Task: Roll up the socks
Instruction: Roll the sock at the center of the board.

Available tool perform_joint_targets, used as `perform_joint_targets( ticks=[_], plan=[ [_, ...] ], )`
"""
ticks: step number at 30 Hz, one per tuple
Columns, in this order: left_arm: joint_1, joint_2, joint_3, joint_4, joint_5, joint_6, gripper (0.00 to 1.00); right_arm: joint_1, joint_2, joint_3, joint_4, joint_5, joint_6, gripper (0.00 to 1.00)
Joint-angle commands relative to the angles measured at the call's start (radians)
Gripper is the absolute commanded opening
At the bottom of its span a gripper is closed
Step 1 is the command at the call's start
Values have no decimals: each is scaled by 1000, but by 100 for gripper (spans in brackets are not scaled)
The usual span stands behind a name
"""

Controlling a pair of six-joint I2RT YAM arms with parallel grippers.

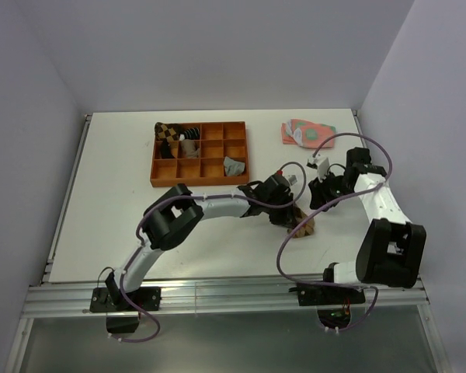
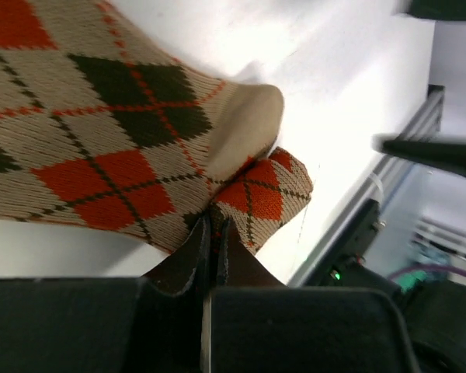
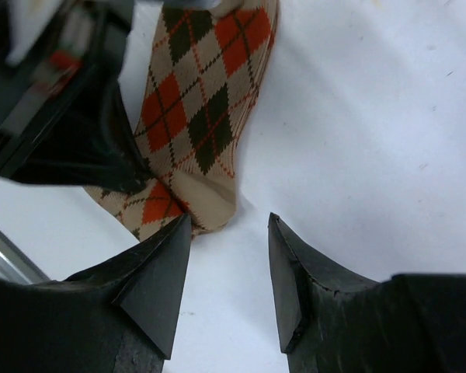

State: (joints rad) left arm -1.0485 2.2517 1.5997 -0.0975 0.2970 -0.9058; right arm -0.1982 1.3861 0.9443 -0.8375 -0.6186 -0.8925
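White table (image 1: 109, 186): left hand (image 2: 210, 233) pinches argyle sock (image 2: 101, 132), right hand (image 3: 229, 233) gapes.

The sock (image 3: 194, 116) is tan with orange and dark-brown argyle diamonds, the desk (image 1: 109, 186) white, the tray (image 1: 159, 176) orange, the far socks (image 1: 304, 132) pink and green.

No legible text — no labels or numbers.
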Motion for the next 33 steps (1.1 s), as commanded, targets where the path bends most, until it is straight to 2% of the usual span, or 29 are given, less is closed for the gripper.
perform_joint_targets(
  ticks=[1, 6, 12, 22, 31, 33],
  plan=[
    [53, 60, -9, -148, 135, -31, 0, -9, -87, -39, 44, -56, -48, 52],
    [88, 103, -26, -131, 263, -44, 0, -7, -142, -91, -26, -86, -213, 54],
    [120, 160, 42, -208, 314, -24, 0, 16, -162, -148, -98, -81, -376, 58],
    [130, 232, 152, -298, 318, -16, 0, 147, -208, -254, -8, -12, -390, 64],
    [131, 235, 166, -304, 327, -25, 0, 296, -197, -328, 136, 100, -326, 65],
    [131, 232, 152, -289, 335, -33, 0, 310, -176, -331, 143, 118, -327, 61]
  ],
)
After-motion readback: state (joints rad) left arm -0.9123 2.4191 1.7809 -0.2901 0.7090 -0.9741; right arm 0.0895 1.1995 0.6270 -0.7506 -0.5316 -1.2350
